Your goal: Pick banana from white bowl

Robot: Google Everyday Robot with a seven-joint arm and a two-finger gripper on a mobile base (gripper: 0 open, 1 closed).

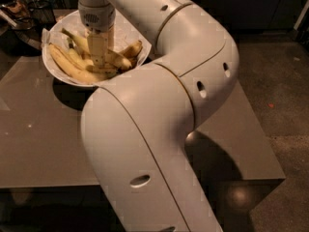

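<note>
Your end effector (99, 62) is down inside the bowl (47, 64), which sits on the desk (38, 129) toward 11 o'clock in the view. It points straight down from the wrist and its tip is among the fruit near the bowl's middle. It is about half open and closing, but you cannot tell from here whether it is grasping anything: the tip is buried between the bananas and the wrist housing hides what is above it.

The banana (67, 65), the long and nearly straight one, lies in the bowl at about 8 o'clock from the end effector, running from the rim at 9 o'clock down toward 6 o'clock. It looks to be resting on the paper (128, 30) lining, not raised. The other bananas (131, 49) lie around the tip, one stubby piece at 2 o'clock near the rim.

The arm (159, 105) fills the centre and lower part of the view and covers the bowl's 4 o'clock edge.

Judging by this, the reach into the bowl is done and you are at the grasp itself. What is left is the real work: a confirmed hold on the right banana, then the lift clear of the rim. Nothing is out of the bowl yet.
</note>
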